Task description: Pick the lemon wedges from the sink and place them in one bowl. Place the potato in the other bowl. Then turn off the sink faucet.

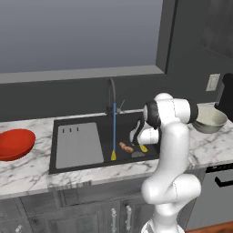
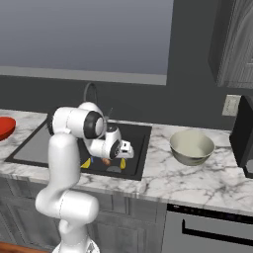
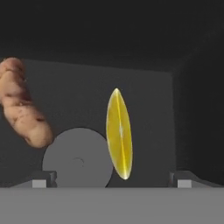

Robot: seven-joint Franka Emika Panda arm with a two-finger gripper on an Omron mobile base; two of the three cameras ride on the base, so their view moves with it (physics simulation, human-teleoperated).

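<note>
We have the end effector (image 3: pixel 112 181) lowered into the sink (image 1: pixel 150 119), jaws spread wide and empty, with a lemon wedge (image 3: pixel 119 133) standing on edge between the fingertips at twelve o'clock. To take it well, we judge we should descend straight, centre the thin slice, and close across its flat faces. The round drain (image 3: pixel 76 157) lies at ten o'clock and the potato (image 3: pixel 22 109) beyond it. A second wedge (image 1: pixel 113 155) sits under the faucet (image 1: pixel 111 93), water running. Farther off on the tabletop (image 2: pixel 197 180), the grey-beige bowl (image 2: pixel 191 146) and red bowl (image 1: pixel 14 143) hold nothing.
</note>
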